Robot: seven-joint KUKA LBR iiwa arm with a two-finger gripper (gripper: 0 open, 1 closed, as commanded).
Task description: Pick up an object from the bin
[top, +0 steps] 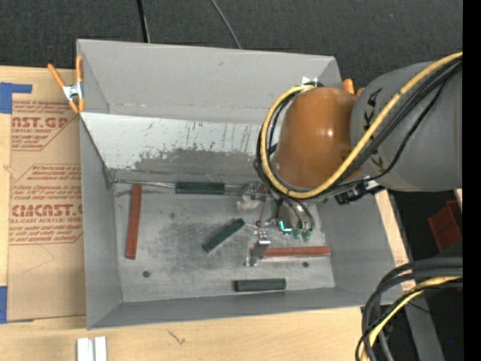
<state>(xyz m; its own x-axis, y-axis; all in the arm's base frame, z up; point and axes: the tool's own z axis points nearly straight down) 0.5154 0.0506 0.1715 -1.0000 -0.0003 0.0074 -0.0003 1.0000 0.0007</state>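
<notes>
Reddish-brown and flat, a narrow stick lies crosswise on the floor of the grey metal bin, towards the front right; its left end is just beside the gripper, which hangs low over the floor below the arm's orange cover; whether the jaws stand open or closed cannot be told from this view, and nothing can be seen held in them.

The stick looks stiff, light and smooth, so it is likely to slide or pivot on the metal rather than bend; lying flat, it offers little height to catch; a hold across its narrow width, nearer the middle than the tip, would probably keep it from swinging.

The bin holds few things, all lying apart; a dark green stick rests tilted near the centre, close to the gripper's left; another dark green stick lies along the foot of the back wall; a second reddish-brown stick lies lengthwise at the far left; a dark bar lies against the front edge.
</notes>
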